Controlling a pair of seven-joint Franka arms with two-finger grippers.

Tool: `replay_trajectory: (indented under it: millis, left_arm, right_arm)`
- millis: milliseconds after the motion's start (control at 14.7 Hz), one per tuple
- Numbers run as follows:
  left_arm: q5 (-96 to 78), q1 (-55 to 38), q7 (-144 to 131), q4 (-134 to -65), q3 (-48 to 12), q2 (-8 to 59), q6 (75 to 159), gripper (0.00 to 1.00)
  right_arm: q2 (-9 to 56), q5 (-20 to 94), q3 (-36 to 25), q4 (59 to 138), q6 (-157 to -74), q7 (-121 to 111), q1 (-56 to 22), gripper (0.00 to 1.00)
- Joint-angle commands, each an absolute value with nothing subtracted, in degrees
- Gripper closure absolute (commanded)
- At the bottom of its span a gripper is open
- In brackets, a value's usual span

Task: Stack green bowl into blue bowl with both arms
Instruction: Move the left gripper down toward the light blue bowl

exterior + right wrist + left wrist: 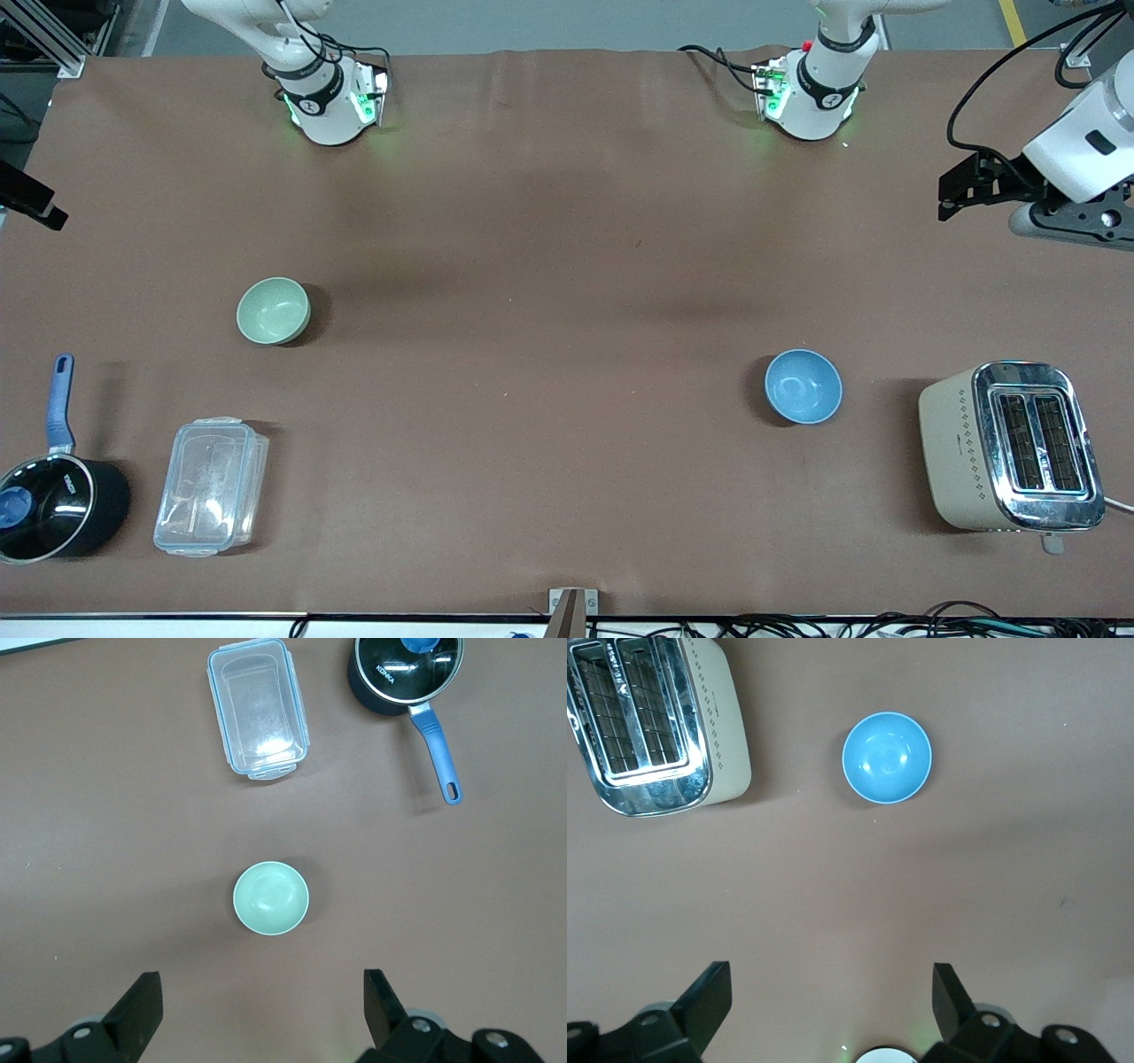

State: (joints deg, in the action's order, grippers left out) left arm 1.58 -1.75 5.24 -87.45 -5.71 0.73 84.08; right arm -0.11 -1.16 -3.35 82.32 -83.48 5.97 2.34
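Both grippers were raised above the table with fingers spread wide apart and nothing between them. Left gripper [833, 1005] hung over bare brown table [549, 266] toward the left arm's end; its wrist camera looked down on the blue bowl [887, 757] and the toaster [651, 722]. Right gripper [263, 1005] hung over the table toward the right arm's end, with the green bowl [271, 898] in its wrist view, well apart from the fingertips.

Green bowl [274, 310] stood upright, mouth facing up, empty, toward the right arm's end. Being round, it had no long axis. Blue bowl [803, 386] also stood upright, mouth up, empty, toward the left arm's end and somewhat nearer to the front camera than the green bowl. The two bowls were well apart.

Toaster [1010, 447] stood beside the blue bowl, slots facing up. A clear lidded container [211, 486] and a black saucepan [53, 505] with a blue handle lay nearer to the front camera than the green bowl, side by side.
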Motion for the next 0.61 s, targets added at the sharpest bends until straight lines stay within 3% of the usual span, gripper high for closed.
replay_trajectory:
  millis: [0,205,545]
  left_arm:
    - [1.23,-1.59,5.18,-86.4,-5.71,0.97,83.85,0.0]
    - [1.23,-1.49,5.45,-86.13,-5.54,2.1,83.93,0.0]
    - [1.49,-1.84,4.83,-83.5,-5.54,9.92,86.73,0.0]
  right_arm:
    - [0.18,-0.44,-3.34,81.56,-83.32,5.63,2.46,0.0]
    - [0.18,-0.44,-3.34,81.56,-83.23,5.62,2.46,0.0]
    - [0.18,-0.44,-3.34,81.56,-83.23,5.63,2.46,0.0]
